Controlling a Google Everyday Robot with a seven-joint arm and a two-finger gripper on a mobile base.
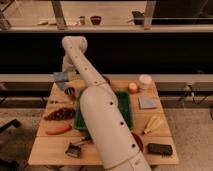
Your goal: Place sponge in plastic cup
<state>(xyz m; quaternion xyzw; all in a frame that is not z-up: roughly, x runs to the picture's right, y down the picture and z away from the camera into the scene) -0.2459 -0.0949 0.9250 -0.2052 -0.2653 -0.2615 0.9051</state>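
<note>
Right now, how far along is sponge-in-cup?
Done: the gripper is at the sponge, over the table's far-left corner. In hand: the sponge sits right against the gripper; whether it is actually gripped isn't visible. Left: getting it into the cup, probably the small dark round vessel just beside it. The sponge is not inside anything yet.

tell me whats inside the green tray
Only bare green floor shows at the green tray's right; the arm covers the rest. The end effector is over the table's back-left corner.
</note>
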